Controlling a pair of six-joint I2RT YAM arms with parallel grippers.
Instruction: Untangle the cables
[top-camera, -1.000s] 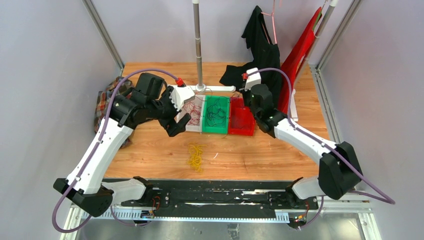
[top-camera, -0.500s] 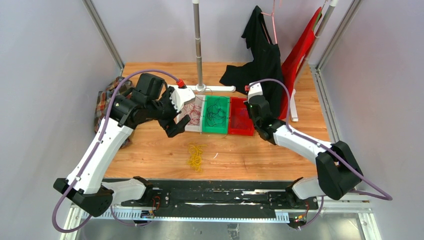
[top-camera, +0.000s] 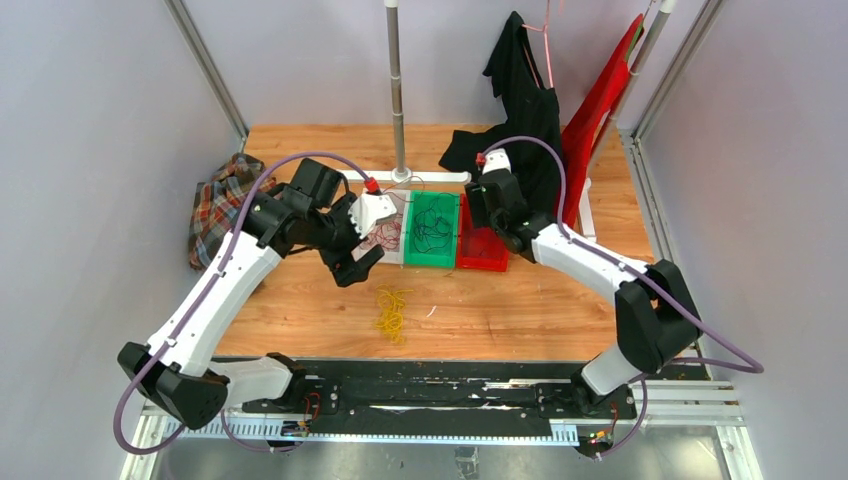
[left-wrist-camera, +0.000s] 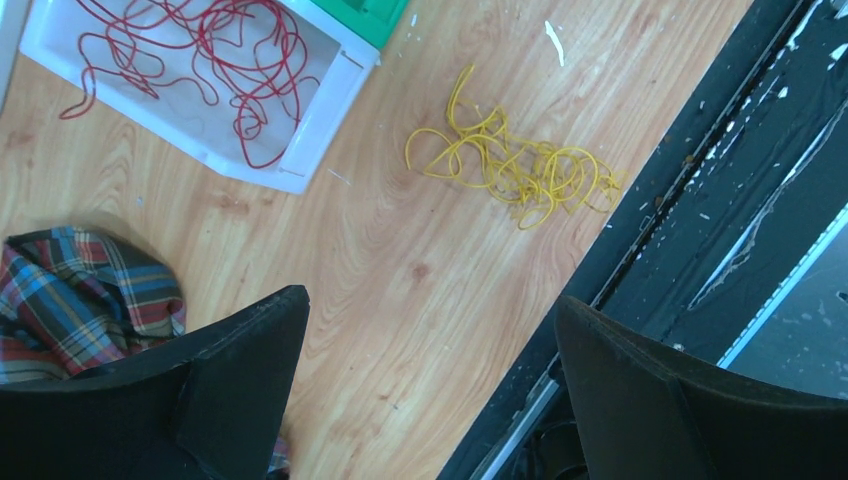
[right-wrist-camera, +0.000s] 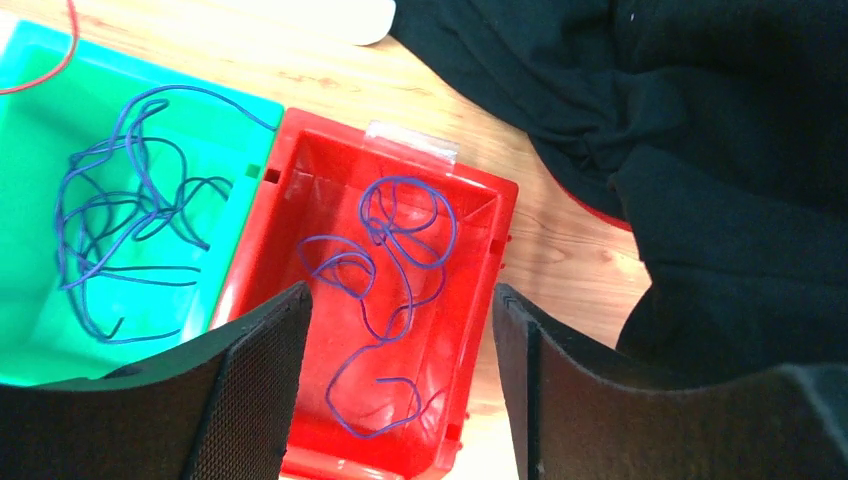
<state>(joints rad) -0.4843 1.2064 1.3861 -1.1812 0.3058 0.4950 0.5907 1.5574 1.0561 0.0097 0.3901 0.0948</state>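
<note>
The cables lie in separate bunches. Red cables (left-wrist-camera: 200, 60) fill the white tray (top-camera: 392, 252). A yellow bunch (left-wrist-camera: 510, 165) rests loose on the wooden table (top-camera: 392, 310). Purple strands (right-wrist-camera: 120, 230) lie in the green tray (top-camera: 432, 260), and one more purple cable (right-wrist-camera: 390, 270) in the red tray (right-wrist-camera: 290, 165). My right gripper (right-wrist-camera: 400, 295) hovers open over the red tray, holding nothing. My left gripper (left-wrist-camera: 430, 300) is open above bare wood, near the white tray's front corner, apart from the yellow bunch.
A plaid cloth (top-camera: 215, 205) lies at the table's left edge. A black garment (right-wrist-camera: 650, 120) and a red cloth (top-camera: 600, 100) hang at the back right, close to the red tray. A metal pole (top-camera: 397, 90) stands behind the trays. A black rail (left-wrist-camera: 720, 200) runs along the near edge.
My right gripper has opened from shut and come down over the red tray, where the purple cable now lies. My left arm has moved slightly down.
</note>
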